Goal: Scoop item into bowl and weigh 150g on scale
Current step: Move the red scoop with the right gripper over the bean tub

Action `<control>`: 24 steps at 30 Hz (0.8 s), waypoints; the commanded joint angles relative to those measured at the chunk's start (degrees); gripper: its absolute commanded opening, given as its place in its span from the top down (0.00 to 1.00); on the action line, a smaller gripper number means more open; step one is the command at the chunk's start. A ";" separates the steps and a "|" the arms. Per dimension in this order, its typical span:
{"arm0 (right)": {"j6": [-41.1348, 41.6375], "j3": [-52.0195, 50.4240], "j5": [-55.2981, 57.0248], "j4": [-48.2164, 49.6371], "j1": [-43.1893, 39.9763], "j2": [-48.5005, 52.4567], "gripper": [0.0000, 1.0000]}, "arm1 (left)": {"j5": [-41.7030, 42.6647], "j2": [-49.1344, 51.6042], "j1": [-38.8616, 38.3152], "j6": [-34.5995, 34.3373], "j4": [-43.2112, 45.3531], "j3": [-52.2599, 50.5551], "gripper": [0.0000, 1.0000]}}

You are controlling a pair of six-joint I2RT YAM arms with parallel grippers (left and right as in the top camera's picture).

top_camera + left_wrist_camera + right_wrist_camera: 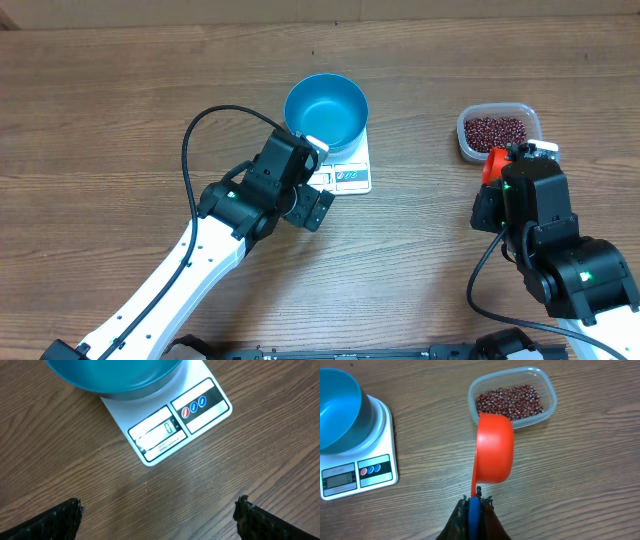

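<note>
Beans (509, 401) heaped in clear tub (547, 390) on tabletop (120, 90), well apart from blue bowl (326, 108) seated on white scale (352, 176); right end effector (475, 502) clamped on orange scoop (495, 450) at tub's near rim, left end effector (159, 510) spread wide near scale.

Desk (100, 100): brown wood grain, planks running side to side, matte.

Tub (546, 385): clear plastic, rounded-rectangle, sitting flat on the desk at the far right.

Scoop (495, 450): bright orange, round cup, tipped on its side with the open mouth facing left. In the right wrist view its far edge overlaps the tub's near rim. A thin handle (474, 487) runs straight back from the cup.
</note>
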 commanded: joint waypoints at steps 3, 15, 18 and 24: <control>-0.26 2.43 -5.09 -0.50 -2.95 1.09 0.96 | 1.16 0.39 0.15 0.85 5.42 -0.22 0.00; -14.82 18.91 -17.55 -9.77 -18.47 18.69 0.96 | 1.14 0.39 0.15 0.85 6.88 -0.20 0.00; -19.76 21.94 -18.99 -9.57 -20.92 22.51 0.96 | 1.14 0.39 0.15 0.85 6.88 -0.20 0.00; -23.65 22.82 -20.92 -3.69 -26.67 29.70 0.96 | 1.14 0.39 0.15 0.85 6.88 -0.20 0.00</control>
